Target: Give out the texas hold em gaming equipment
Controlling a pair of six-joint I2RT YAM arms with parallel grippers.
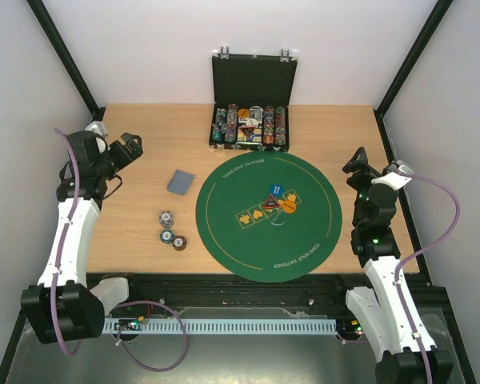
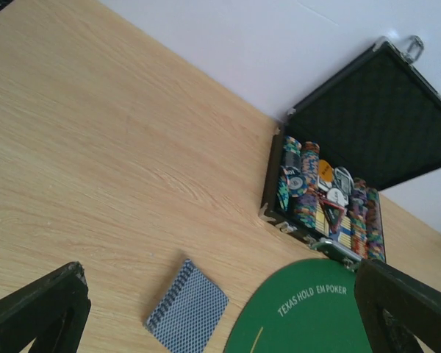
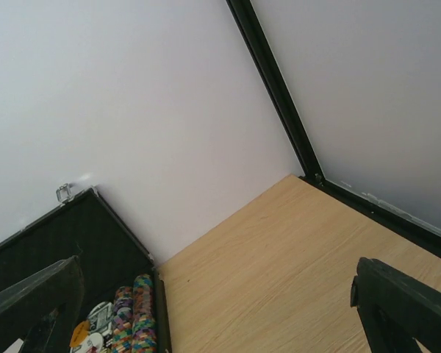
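We record the left pincer (image 1: 130,149) and right pincer (image 1: 355,168) both spread, empty. The card deck (image 1: 181,182) lies near-right of the left pincer, long axis roughly near-far; left arm nearer.

High overview; both wrist views low, toward black case (image 1: 252,80)

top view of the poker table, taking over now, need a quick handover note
Left gripper: open, empty, raised over the far left of the wooden table.
Right gripper: open, empty, raised near the right edge.
Card deck: one pile on the wood, left of the green mat.
Poker chips: three small stacks just off the mat's left edge.
Triangular marker, blue button, orange button: clustered at mat centre.
Open case: far edge, chip rows inside.
Done: nothing visibly dealt out. Left: likely all the distributing.
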